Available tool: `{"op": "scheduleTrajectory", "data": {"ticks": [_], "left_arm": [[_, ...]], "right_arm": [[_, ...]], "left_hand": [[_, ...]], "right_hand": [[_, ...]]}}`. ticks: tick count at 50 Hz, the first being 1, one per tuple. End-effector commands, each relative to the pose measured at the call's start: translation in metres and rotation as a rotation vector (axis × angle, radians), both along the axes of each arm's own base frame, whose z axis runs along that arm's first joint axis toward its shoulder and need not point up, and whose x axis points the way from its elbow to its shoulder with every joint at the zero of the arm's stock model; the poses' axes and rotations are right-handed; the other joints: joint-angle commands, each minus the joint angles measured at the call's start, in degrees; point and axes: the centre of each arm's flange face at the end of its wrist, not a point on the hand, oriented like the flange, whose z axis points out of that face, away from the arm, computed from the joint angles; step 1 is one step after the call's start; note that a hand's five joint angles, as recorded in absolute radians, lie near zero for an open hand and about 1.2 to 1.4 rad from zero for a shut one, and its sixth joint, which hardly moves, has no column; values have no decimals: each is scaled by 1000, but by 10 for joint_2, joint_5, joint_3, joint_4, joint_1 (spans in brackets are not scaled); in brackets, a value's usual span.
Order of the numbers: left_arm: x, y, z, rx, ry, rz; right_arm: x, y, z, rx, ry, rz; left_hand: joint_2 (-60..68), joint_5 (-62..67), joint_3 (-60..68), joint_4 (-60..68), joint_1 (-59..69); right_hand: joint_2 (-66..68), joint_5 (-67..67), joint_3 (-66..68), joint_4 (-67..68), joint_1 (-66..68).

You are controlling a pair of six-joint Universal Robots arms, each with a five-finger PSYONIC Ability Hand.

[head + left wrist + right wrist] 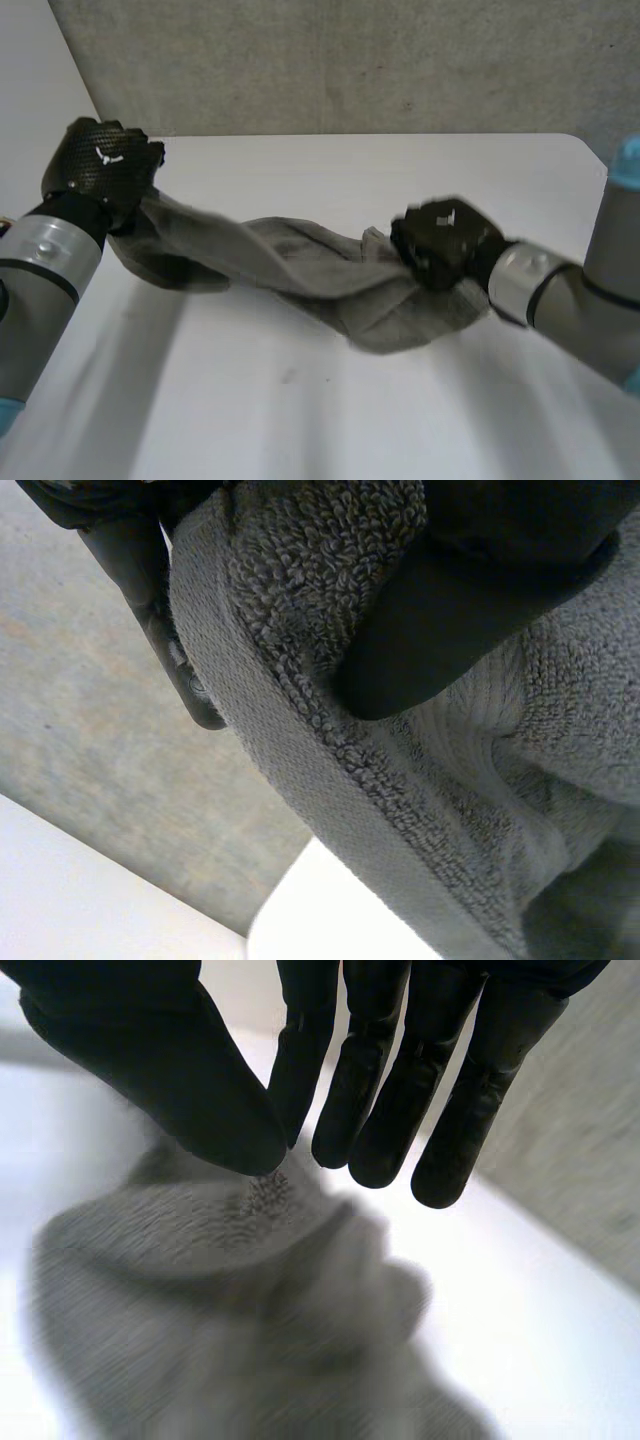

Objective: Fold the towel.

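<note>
- The grey towel (pixel 300 260) hangs stretched between the two hands above the white worktop (pixel 300 410), bunched into a loose, twisted band
- The left hand (pixel 105 160) is raised at the far left of the worktop, fingers curled tight round one end of the towel; cloth hangs down from under the fist beside the left arm (pixel 40 270)
- In the left wrist view the thumb of the left hand (pixel 470 590) presses into the looped pile just beside the flat hemmed edge of the towel (pixel 400 810), with a finger behind the cloth on the other side, so the grip is firm
- The right hand (pixel 445 245) sits lower, right of centre, at the other end of the towel
- In the right wrist view the right hand (pixel 200 1060) has its fingers straight, and the thumb tip meets the nearest finger on a small peak of towel (pixel 230 1280), pinching it
- Below that pinch the towel spreads in a rumpled heap that seems to rest on the worktop (pixel 530 1300), though blur leaves this unsure
- A grey speckled wall (pixel 350 60) stands behind the worktop
</note>
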Motion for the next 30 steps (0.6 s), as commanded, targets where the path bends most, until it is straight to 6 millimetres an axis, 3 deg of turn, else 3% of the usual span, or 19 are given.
{"op": "scheduleTrajectory", "data": {"ticks": [1, 4, 5, 6, 7, 12, 14, 17, 22, 30], "left_arm": [[3, 6, -17, 64, -1, 1], [4, 6, -21, 77, -3, 4], [5, 7, -23, 83, -3, 6], [5, 7, -25, 90, -5, 7], [5, 7, -25, 90, -6, 7], [5, 12, -31, 110, -11, 3], [4, 13, -31, 110, -11, 0], [3, 16, -32, 113, -12, -6], [4, 17, -33, 115, -13, -6], [4, 17, -34, 120, -14, -6]], "right_arm": [[-15, 45, -29, 133, 181, 95], [-15, 46, -26, 133, 186, 105], [-13, 42, -19, 97, 174, 101], [-10, 34, -9, 39, 153, 88], [-10, 34, -9, 38, 153, 88], [6, -3, 40, -176, 65, 62], [10, -12, 45, -202, 55, 62], [20, -30, 38, -210, 58, 68], [38, -40, 41, -262, 48, 109], [61, -53, 9, -342, 170, 218]], "left_hand": [[103, 113, 103, 102, 129], [103, 113, 103, 102, 129], [103, 113, 103, 102, 129], [103, 113, 103, 102, 129], [103, 113, 103, 102, 129], [103, 113, 103, 102, 129], [103, 113, 103, 102, 129], [103, 113, 103, 102, 129], [103, 113, 103, 102, 129], [103, 113, 103, 102, 129]], "right_hand": [[129, 137, 123, 119, 246], [92, 101, 86, 82, 210], [-121, -112, -127, -131, -3], [-206, -198, -212, -216, -89], [-207, -198, -213, -217, -90], [-259, -251, -265, -269, -142], [-261, -252, -267, -271, -143], [-298, -289, -304, -308, -180], [-348, -340, -354, -358, -231], [-370, -362, -376, -380, -253]]}}
